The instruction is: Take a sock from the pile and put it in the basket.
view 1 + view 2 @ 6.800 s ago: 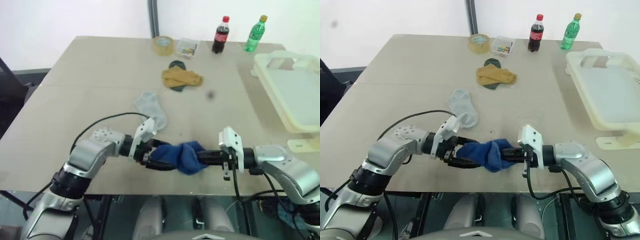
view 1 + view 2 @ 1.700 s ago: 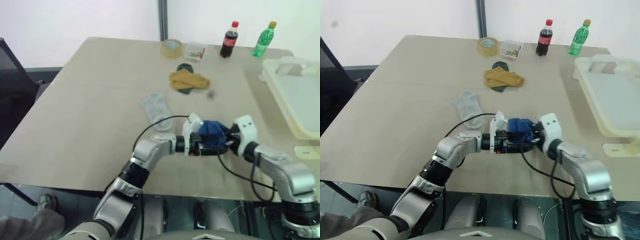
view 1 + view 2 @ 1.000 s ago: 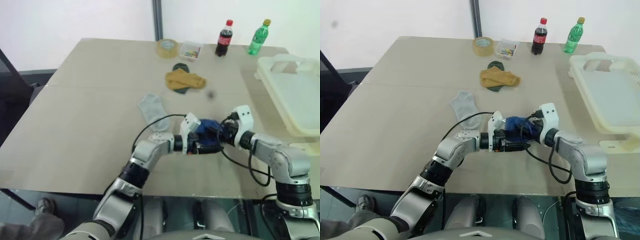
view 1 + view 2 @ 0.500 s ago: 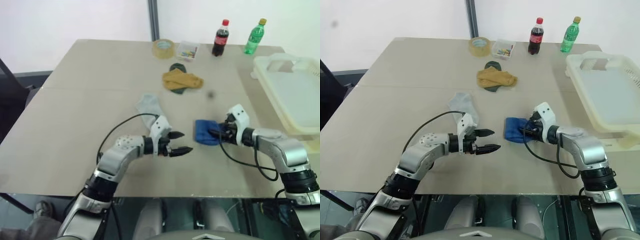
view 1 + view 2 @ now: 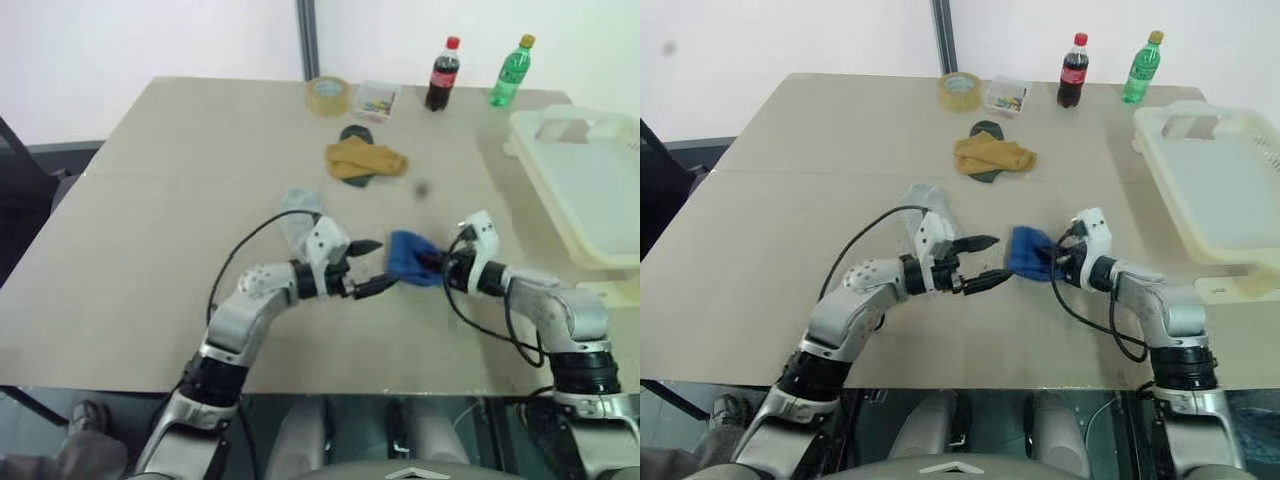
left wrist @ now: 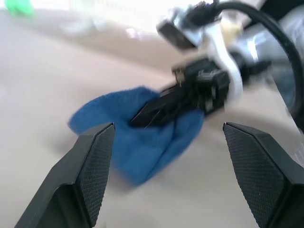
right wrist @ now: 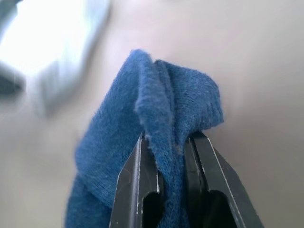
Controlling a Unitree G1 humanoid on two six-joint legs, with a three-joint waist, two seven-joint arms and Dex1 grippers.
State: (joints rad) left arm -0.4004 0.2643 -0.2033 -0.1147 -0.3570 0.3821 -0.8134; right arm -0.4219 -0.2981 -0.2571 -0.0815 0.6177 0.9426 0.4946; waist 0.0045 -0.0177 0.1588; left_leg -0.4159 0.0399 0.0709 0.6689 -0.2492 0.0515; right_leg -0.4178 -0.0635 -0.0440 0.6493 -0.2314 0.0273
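Since the left gripper [image 5: 982,262] is clear of the sock: we are now holding the blue sock [image 5: 1030,253] with one arm alone.
Right gripper [image 7: 166,142]: we are pinching a fold of the blue sock between closed fingers, and the cloth is resting on the table [image 5: 790,200].
Left gripper: we are holding it wide open and empty, just beside the sock, its tips closer to the cloth than a moment ago.
Pile: the mustard sock [image 5: 994,155] and dark green sock [image 5: 985,130] are lying farther up the table; the grey sock [image 5: 923,198] is lying behind our left wrist.
Basket [image 5: 1160,125]: it is waiting at the table's right edge, well apart from the sock.
Meaning: we are judging the handover done, and the swing to the basket is coming next.
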